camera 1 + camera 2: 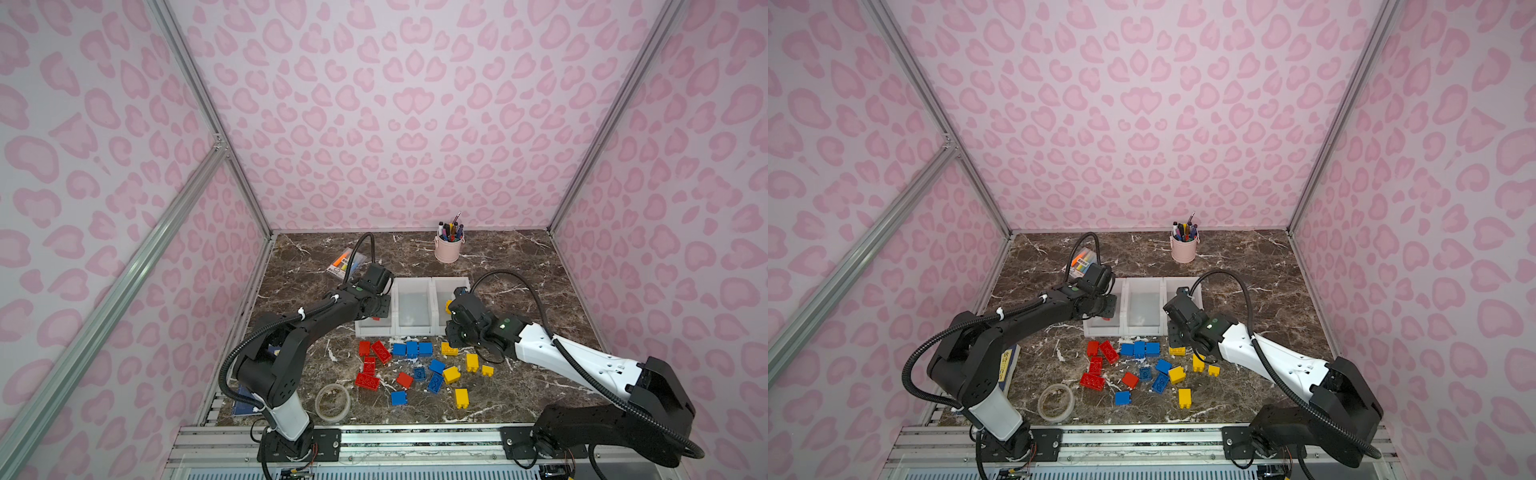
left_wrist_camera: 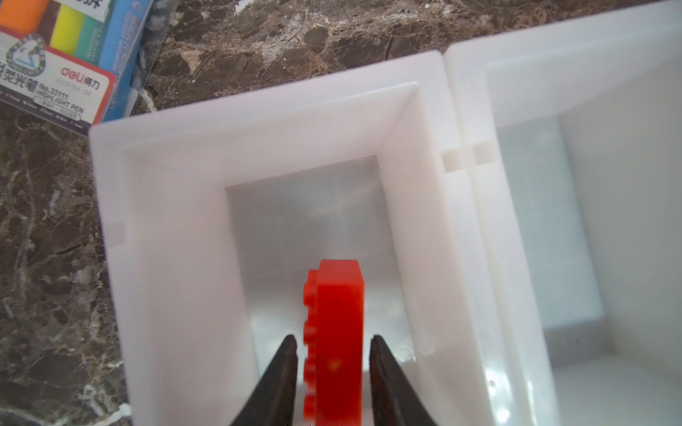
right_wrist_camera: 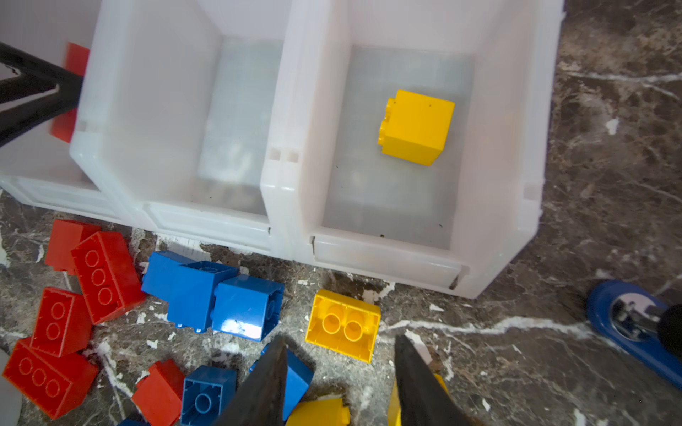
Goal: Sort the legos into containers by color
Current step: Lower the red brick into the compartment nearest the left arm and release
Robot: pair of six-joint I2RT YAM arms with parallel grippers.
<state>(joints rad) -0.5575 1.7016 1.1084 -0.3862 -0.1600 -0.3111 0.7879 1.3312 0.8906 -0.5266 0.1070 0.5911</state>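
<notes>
Left gripper [image 2: 332, 343]: over the left bin [image 2: 258, 121], tips down between its walls. A red brick [image 2: 337, 313] stands on edge between the jaws, studs to one side. A thin gap shows on each side of it, so I read the jaws as just parted and the brick as loose, not clamped. Its outline is smeared, and I can't tell whether it rests on the bin floor.

Right gripper [image 3: 342, 341]: jaws apart, nothing between them. It hangs low over the table [image 1: 519, 270] just in front of the right bin [image 3: 387, 254], above a yellow brick [image 3: 343, 324] with its hollow underside showing.

Bins: one yellow cube [image 3: 417, 127] lies on its side in the right bin. The mid bin [image 3: 206, 221] holds nothing I can see.

The other legos [image 1: 412, 348] lie loose on the table in front of the bins, reds to the left, blues in the middle, yellows to the right. Several are touching.

Handling, my judgement: hard, hollow plastic, light, with glossy sides.
- A corner pinch will likely let a brick pivot or squirt out.
- I'd take each across two flat opposite faces, centred and clear of the studs, and the oblong ones across the short width.
- Where blues sit packed together, I'd pick the outer one so a finger has room.
- A short drop into a bin shouldn't hurt them, though they may bounce.
</notes>
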